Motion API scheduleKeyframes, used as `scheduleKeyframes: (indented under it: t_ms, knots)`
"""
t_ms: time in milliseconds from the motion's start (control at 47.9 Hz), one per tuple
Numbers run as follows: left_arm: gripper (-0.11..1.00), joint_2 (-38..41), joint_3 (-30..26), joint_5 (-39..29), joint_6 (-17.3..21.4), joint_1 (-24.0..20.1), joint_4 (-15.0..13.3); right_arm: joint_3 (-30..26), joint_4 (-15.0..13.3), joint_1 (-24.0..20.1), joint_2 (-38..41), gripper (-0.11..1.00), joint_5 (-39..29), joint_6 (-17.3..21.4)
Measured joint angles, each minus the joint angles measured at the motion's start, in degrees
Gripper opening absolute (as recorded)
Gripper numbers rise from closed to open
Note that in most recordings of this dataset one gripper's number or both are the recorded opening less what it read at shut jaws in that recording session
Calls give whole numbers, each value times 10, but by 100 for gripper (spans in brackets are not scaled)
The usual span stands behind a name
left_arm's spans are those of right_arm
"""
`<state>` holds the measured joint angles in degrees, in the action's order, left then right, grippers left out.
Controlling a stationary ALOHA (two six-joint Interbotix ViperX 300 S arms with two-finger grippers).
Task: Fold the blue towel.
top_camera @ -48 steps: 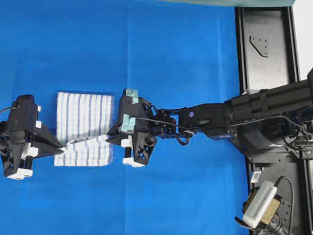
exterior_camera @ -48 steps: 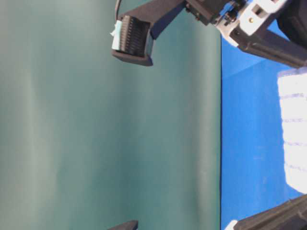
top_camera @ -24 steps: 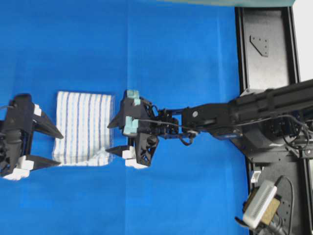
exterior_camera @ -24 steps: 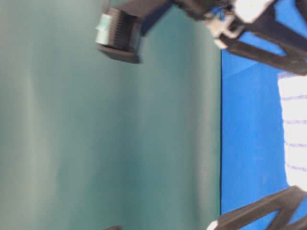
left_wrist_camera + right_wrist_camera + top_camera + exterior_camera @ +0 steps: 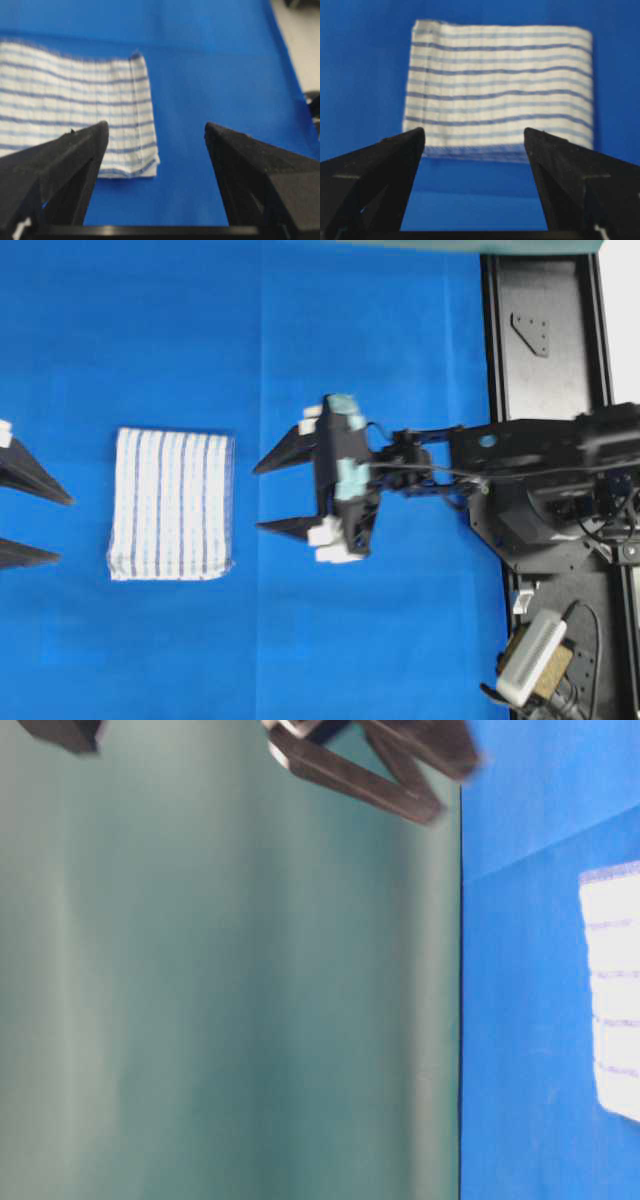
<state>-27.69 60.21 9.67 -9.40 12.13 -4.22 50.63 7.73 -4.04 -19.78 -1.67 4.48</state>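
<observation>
The blue towel (image 5: pixel 171 504) is a white cloth with blue stripes, lying folded into a flat rectangle on the blue table cover. It also shows in the left wrist view (image 5: pixel 75 105), the right wrist view (image 5: pixel 500 90) and the table-level view (image 5: pixel 612 990). My left gripper (image 5: pixel 55 530) is open and empty at the far left edge, apart from the towel. My right gripper (image 5: pixel 262 498) is open and empty, a short way right of the towel. Both pairs of jaws stand wide with only table cover between them.
The bright-blue table cover (image 5: pixel 330 340) spreads around the towel. A black arm base plate (image 5: pixel 545 330) runs along the right side. A white and tan device (image 5: pixel 530 655) sits at the lower right.
Both grippers have let go of the towel and drawn back, the left one leftward, the right one rightward. The towel now lies flat with its lifted lower edge laid down.
</observation>
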Motion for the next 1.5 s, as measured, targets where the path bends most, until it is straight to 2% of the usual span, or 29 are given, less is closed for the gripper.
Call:
scheduleKeyframes:
  t_ms: [293, 481, 794, 1003, 1212, 1505]
  knots:
    - [72, -186, 84, -4, 47, -7, 0, 83, -17, 12, -162, 90, -9, -1]
    - [72, -264, 118, -32, 95, -18, 1, 140, -32, 18, -261, 90, -18, -2]
    - [72, -356, 170, -57, 107, -37, 1, 230, -35, 25, -385, 90, -17, -2]
    - [70, -396, 214, -58, 107, -65, 1, 269, -32, 47, -399, 90, 7, 0]
    - [70, -419, 241, -51, 106, -70, 1, 284, -29, 49, -391, 90, 32, 0]
    - [70, -426, 249, -42, 105, -70, 0, 292, -26, 49, -378, 90, 51, 1]
